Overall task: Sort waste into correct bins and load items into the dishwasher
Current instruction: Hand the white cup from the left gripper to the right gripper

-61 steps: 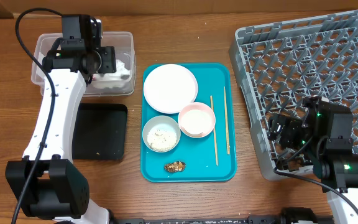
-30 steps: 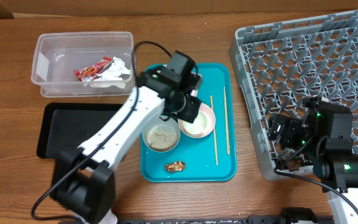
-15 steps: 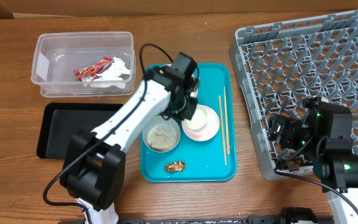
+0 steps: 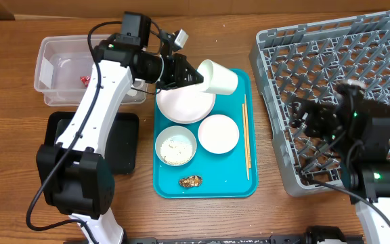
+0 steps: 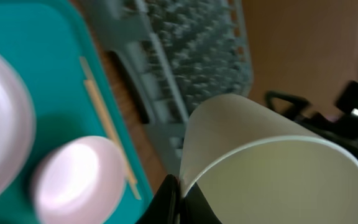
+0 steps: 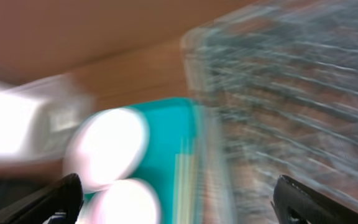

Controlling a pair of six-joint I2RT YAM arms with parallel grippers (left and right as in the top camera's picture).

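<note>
Overhead, what takes the most room?
— The grey dish rack (image 4: 330, 61), at 3 o'clock on the table (image 4: 19, 135), sitting a little askew. The right arm (image 4: 367, 156) stands over its 6 o'clock side. The right gripper (image 4: 303, 118) hangs above the rack's 9 o'clock edge with its jaws spread wide and nothing between them. The right wrist view is blurred, yet both fingertips show far apart.
— Next in size?
— The teal tray (image 4: 229, 179), at the centre. At 10 o'clock sits the clear tub (image 4: 63, 64) with the red wrapper (image 4: 84, 80) inside. The left arm (image 4: 93, 115) hides much of the tub's other contents. The black tray (image 4: 124, 149) lies at 8 o'clock, just beside the tub.
— What lies on the teal tray?
— The plate (image 4: 185, 105) is at its 11 o'clock corner and the white bowl (image 4: 219, 133) near its middle. The rice bowl (image 4: 161, 139) is at its 8 o'clock, just beside the white one, with rice (image 4: 175, 147) in it. The chopsticks (image 4: 246, 135) lie close together along the 3 o'clock edge. The brown food scrap (image 4: 191, 181) is at 6 o'clock.
— And the left gripper (image 4: 198, 76)?
— It is over the tray's 12 o'clock edge, jaws clenched on the rim of the white cup (image 4: 221, 78). The cup lies on its side in the air, mouth toward 9 o'clock and base toward 3 o'clock.
</note>
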